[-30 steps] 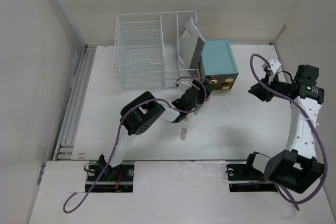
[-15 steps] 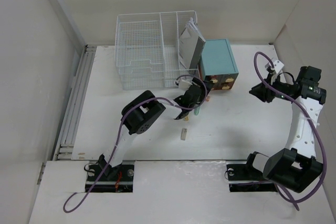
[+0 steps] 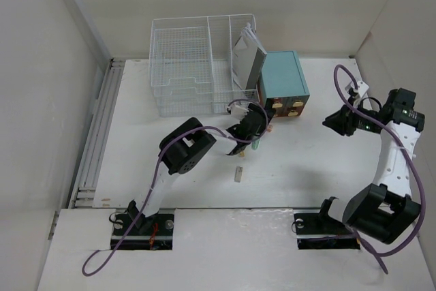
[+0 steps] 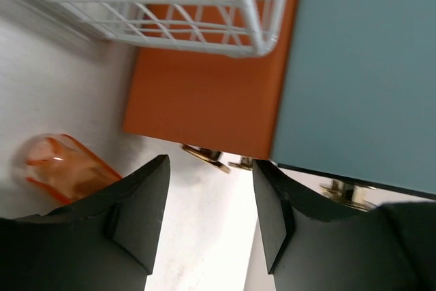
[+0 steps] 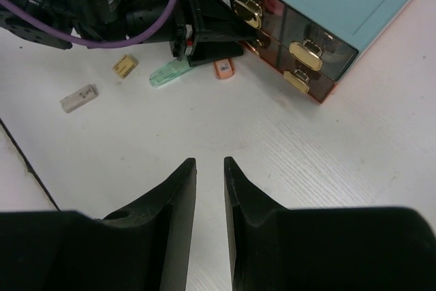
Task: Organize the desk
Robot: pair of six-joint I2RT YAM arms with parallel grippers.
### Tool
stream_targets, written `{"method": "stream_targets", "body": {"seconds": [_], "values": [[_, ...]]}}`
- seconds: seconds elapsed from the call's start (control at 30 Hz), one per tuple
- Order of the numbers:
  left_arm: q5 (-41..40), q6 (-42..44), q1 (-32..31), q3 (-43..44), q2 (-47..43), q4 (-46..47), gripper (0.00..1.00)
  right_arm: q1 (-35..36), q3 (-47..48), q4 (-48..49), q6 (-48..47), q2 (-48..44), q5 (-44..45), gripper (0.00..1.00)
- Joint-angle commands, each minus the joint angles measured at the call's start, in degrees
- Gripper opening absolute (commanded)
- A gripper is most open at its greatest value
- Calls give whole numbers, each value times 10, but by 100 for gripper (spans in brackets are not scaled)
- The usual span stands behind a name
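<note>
The white desk holds a teal drawer box with dark red drawer fronts and brass handles. My left gripper is open right at the box's front lower left corner. In the left wrist view its jaws stand apart on either side of a brass handle under the orange-red side panel. My right gripper hovers above the desk to the right of the box. Its jaws are only narrowly apart and empty.
A white wire basket with a tilted grey folder stands to the left of the box. Small items lie by the left gripper: a green piece, an orange piece, a yellow piece and a beige block. Walls close the sides.
The right arm has hardly moved. The left gripper has edged slightly closer to the drawer front.
</note>
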Motion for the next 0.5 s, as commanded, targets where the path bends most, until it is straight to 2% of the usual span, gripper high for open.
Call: {"method": "stream_targets", "body": {"seconds": [0.0, 0.27, 0.43, 0.47], "values": [[-25, -8, -2, 16, 3, -2, 48, -9, 28, -43, -47, 4, -41, 29], [-46, -8, -2, 28, 21, -2, 46, -19, 40, -136, -152, 39, -60, 29], [-59, -8, -2, 38, 32, -2, 35, -19, 40, -137, -157, 44, -60, 30], [-59, -8, -2, 38, 32, -2, 29, -19, 40, -137, -157, 44, -60, 30]]}}
